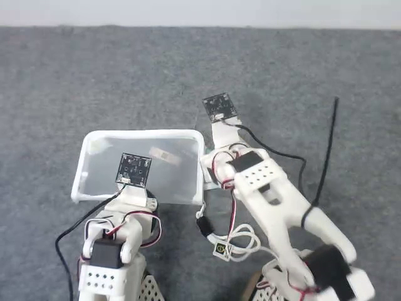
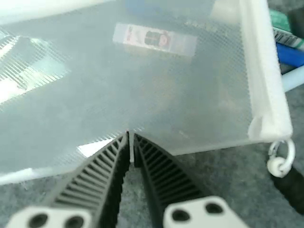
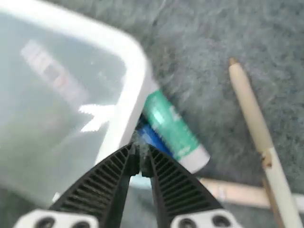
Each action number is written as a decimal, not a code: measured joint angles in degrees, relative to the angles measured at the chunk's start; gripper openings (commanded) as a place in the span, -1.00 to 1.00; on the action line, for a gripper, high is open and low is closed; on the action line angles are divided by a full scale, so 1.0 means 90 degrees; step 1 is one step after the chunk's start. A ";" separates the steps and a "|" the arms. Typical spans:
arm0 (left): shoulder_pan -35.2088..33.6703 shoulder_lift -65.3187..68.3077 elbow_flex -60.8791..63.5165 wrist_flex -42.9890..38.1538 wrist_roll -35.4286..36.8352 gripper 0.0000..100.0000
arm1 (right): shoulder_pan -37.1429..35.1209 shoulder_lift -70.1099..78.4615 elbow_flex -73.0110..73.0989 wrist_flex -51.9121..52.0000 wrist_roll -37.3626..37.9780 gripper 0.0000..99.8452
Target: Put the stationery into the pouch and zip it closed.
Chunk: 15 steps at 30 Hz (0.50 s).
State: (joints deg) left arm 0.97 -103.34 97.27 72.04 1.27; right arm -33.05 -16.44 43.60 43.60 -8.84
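Note:
The clear pouch [image 1: 169,134] with a white zip border lies flat on the grey carpet. A small labelled item [image 2: 154,39] lies inside it. My left gripper [image 2: 130,141] is shut on the pouch's [image 2: 266,95] near edge. Its zip pull ring [image 2: 280,159] hangs at the near right corner. My right gripper [image 3: 139,148] is shut just beside the white border of the pouch [image 3: 130,90] on its right side. A green and white tube [image 3: 173,128] and a blue pen [image 3: 151,137] lie right against that border. Two beige pens [image 3: 251,109] lie on the carpet beyond.
Both arms come in from the near side in the high view, the left arm [image 1: 116,244] below the pouch, the right arm [image 1: 282,200] beside it. Loose white and black cables [image 1: 232,241] lie between them. A thin black cable [image 1: 329,144] runs at the right.

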 measured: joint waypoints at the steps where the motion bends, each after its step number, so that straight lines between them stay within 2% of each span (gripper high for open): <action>1: 0.0000 0.0000 0.0000 0.0000 0.0000 -0.98 | -0.0098 -0.0205 0.0000 0.0283 0.0000 -0.98; 7: 0.0000 0.0000 0.0000 0.0000 0.0000 -0.98 | -0.0811 -0.1123 0.0000 0.1993 -0.0020 -0.71; 10: 0.0000 0.0000 0.0000 0.0000 0.0000 -0.98 | -0.1270 -0.1211 0.0000 0.2618 -0.0391 -0.67; 15: 0.0000 0.0000 0.0000 0.0000 0.0000 -0.98 | -0.2208 -0.1241 0.0518 0.2432 -0.0850 -0.67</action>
State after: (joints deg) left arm 0.97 -103.34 97.27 72.04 1.27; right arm -52.92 -27.60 48.26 65.49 -16.48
